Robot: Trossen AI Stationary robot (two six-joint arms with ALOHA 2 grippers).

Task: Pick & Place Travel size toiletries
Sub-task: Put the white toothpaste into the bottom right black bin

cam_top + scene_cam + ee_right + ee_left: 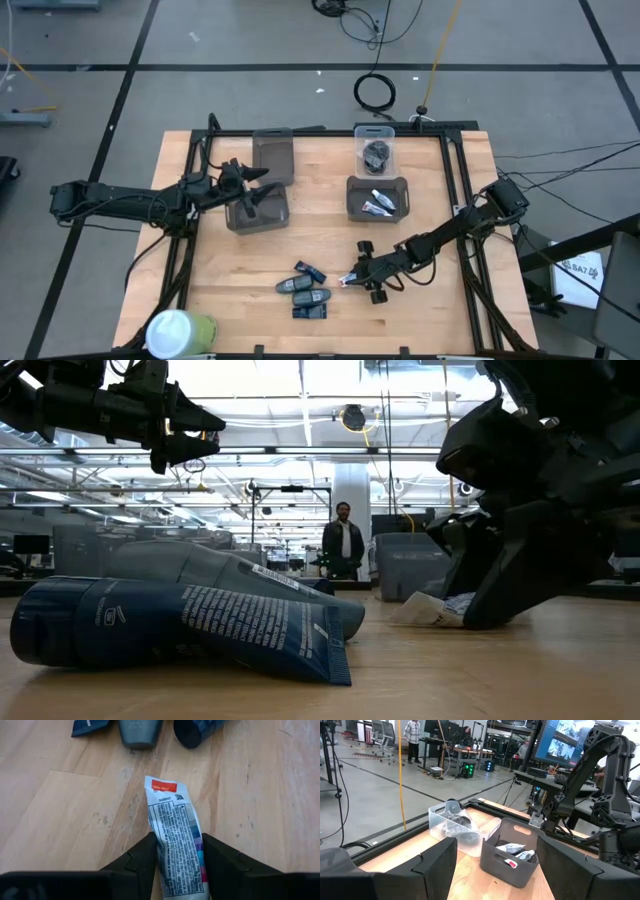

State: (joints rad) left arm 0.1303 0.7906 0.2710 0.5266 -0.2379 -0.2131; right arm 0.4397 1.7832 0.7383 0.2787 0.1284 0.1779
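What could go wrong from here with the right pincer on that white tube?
1. The right pincer straddles only one end of the white tube; most of the tube sticks out ahead of the fingers, so it may droop or slip when lifted.
2. The dark tubes lie just beyond the white tube's far end; a dragged lift could nudge them.
3. The grey bin already holds similar tubes, so a drop could catch on its rim.
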